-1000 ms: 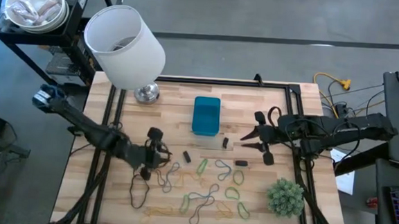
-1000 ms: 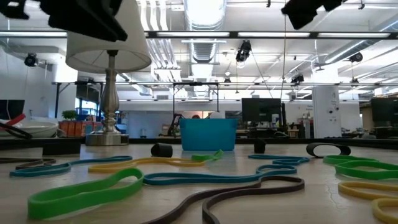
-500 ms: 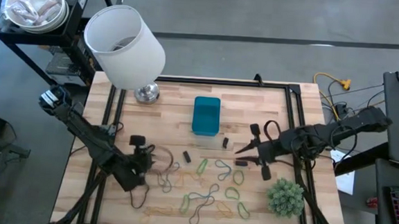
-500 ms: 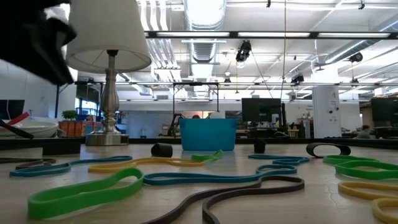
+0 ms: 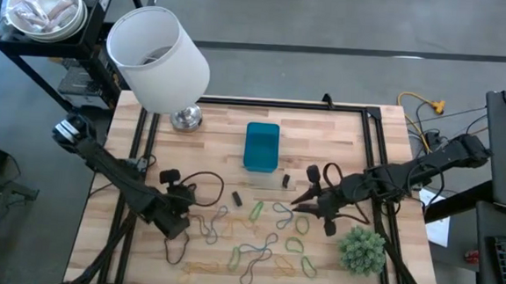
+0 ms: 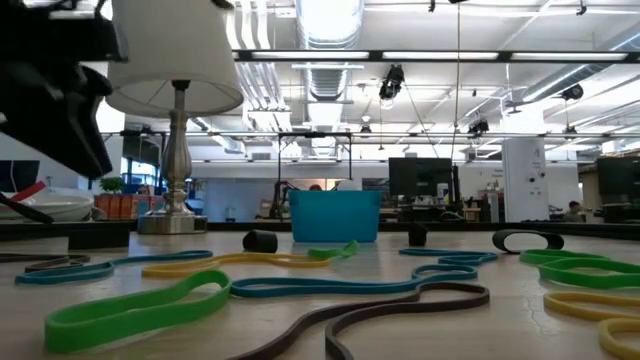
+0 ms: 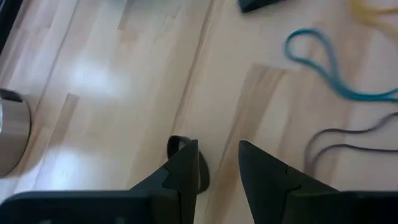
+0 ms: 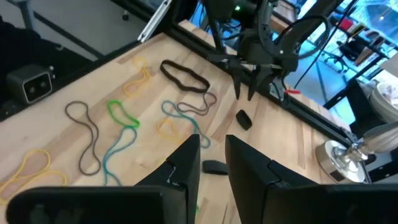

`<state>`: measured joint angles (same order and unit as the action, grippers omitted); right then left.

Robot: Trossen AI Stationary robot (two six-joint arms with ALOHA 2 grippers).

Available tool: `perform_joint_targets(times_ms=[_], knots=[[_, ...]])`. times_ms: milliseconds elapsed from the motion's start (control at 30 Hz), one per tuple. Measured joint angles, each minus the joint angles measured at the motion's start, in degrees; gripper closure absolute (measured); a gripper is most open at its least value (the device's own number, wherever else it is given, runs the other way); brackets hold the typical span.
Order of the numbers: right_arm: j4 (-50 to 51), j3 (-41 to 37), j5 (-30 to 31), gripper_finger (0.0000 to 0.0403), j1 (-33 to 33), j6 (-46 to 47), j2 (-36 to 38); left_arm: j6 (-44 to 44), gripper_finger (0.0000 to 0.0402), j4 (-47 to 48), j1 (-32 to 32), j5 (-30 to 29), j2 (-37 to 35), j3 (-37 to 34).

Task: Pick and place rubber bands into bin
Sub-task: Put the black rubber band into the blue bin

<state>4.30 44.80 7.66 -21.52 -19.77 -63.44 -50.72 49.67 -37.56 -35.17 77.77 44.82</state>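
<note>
Bands (image 5: 269, 240) lie spread on table's near half, none seen in the blue bin (image 5: 261, 147) behind them. Right gripper (image 5: 300, 200), jaws narrowly apart w/ nothing between, hangs over them, probably choosing one. Left gripper (image 7: 217, 165), jaws apart & empty, sits low by a small dark band (image 7: 180, 146).

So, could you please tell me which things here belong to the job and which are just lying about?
Part of the job:
- rubber bands
- blue bin
- right claw
- left claw

Just lying about:
- white lamp
- green plant ball
</note>
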Motion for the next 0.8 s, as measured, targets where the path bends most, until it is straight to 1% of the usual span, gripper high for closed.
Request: perform_joint_targets(times_ms=[133,333,533,667,800], knots=[[1.18,0.0,0.0,0.033,0.01,-0.83,-0.55,-0.2,0.0304,0.16,1.44,0.84,3.77,0.0],[1.83,0.0,-0.02,0.0335,0.0,-0.67,0.07,-4.4,0.0304,0.5,1.99,3.7,6.6,-0.11],[1.92,0.0,-0.13,0.0332,0.0,-0.76,-0.09,-5.91,0.0304,0.36,2.5,3.55,8.36,-0.59],[1.94,0.0,-0.13,0.0334,0.0,0.09,-0.09,-6.18,0.0304,0.48,3.01,3.55,9.87,-2.69],[2.27,0.0,-0.13,0.0333,0.0,0.26,-0.09,-7.5,0.0304,-0.21,3.04,3.51,9.75,-4.07]])
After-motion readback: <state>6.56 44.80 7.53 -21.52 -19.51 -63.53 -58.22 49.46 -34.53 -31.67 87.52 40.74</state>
